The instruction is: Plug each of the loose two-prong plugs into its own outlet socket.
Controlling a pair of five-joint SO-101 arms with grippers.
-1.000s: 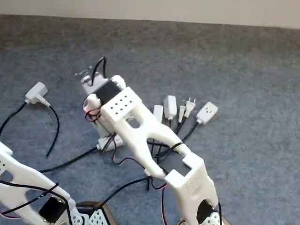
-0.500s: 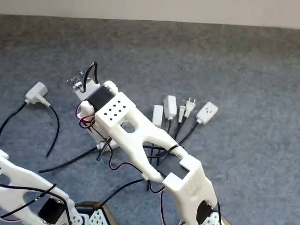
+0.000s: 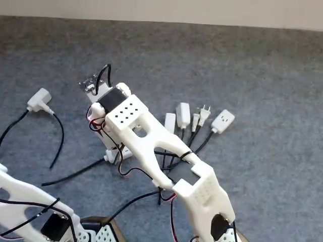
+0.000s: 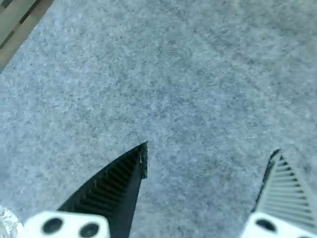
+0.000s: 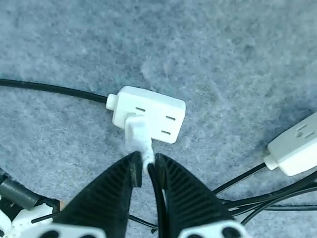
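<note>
the right gripper (image 5: 146, 161) pinches the neck of a white plug (image 5: 137, 133) where its cord begins, its dark fingers (image 5: 116, 188) pressed close on either side. the plug's head touches the side of a white outlet socket (image 5: 148, 113), which lies flat on the grey felt (image 3: 252, 75) left of centre, under the right arm (image 3: 151, 141). whether the prongs are seated cannot be told. a black cable (image 3: 75, 172) runs from the socket off to the left and nearer. right of the arm lies a cluster of parts: a loose two-prong plug (image 3: 204, 112), a square socket (image 3: 223, 121) just beside it on the right, and white blocks (image 3: 182, 115) on its left. a lone socket (image 3: 39, 100) sits well apart at the far left. the left gripper (image 4: 210, 151) hangs over the felt with its fingers spread wide and nothing between them.
</note>
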